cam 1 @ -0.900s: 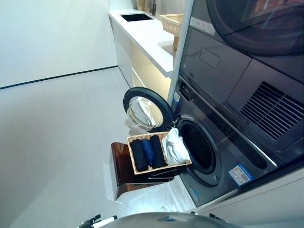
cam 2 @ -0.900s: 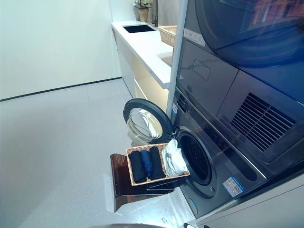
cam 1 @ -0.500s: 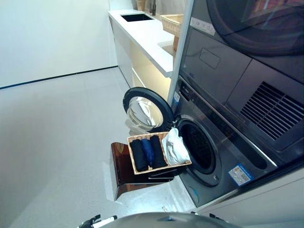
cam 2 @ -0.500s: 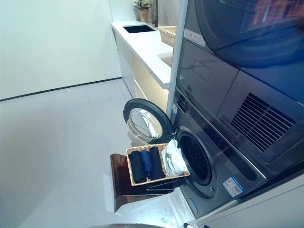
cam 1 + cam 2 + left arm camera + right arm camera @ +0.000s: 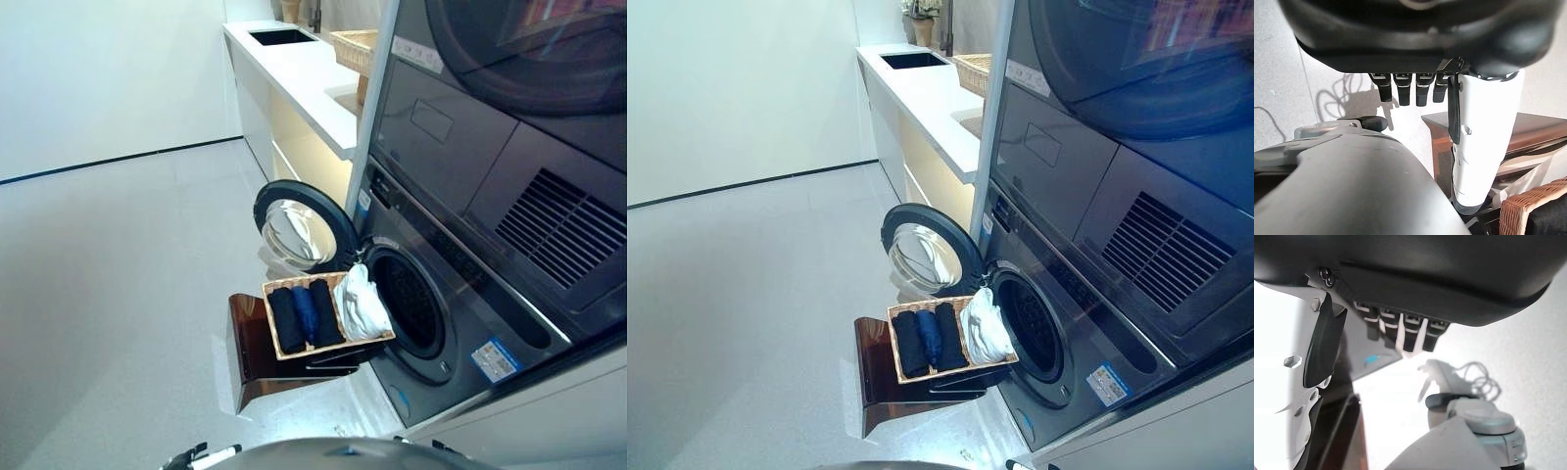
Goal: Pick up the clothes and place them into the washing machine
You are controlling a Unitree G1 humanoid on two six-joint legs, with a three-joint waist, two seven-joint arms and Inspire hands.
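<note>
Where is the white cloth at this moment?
The white cloth lies at the right end of the wicker basket, beside the dark folded clothes, directly before the washing machine's open drum.

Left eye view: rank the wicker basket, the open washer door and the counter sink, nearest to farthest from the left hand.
1. Wicker basket, on the stand, by the left hand.
2. Washer door, just beyond it.
3. Sink, far along the counter.

No visible change: scene same as 0.9 s ago.
</note>
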